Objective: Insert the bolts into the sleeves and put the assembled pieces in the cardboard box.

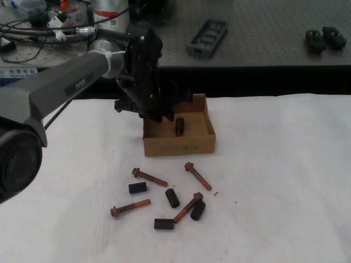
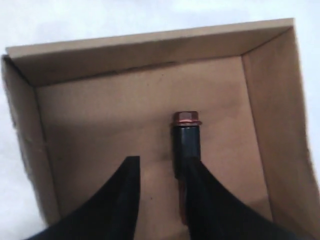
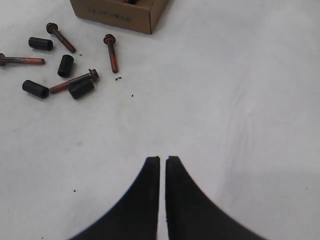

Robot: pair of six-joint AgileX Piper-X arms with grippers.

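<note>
Evidently, an assembled piece (image 2: 187, 142) is laid in the cardboard box (image 1: 178, 147), upper centre of the high view, under the open-jawed left gripper (image 2: 161, 167); the right gripper (image 3: 163, 161) is closed empty, and a lower-centre bolt (image 1: 149, 177) and sleeve (image 1: 137, 188) are judged due next.

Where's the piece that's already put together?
The assembled piece lies on the floor of the cardboard box, beneath the open left gripper; the box sits beyond the loose bolts on the bench.
</note>
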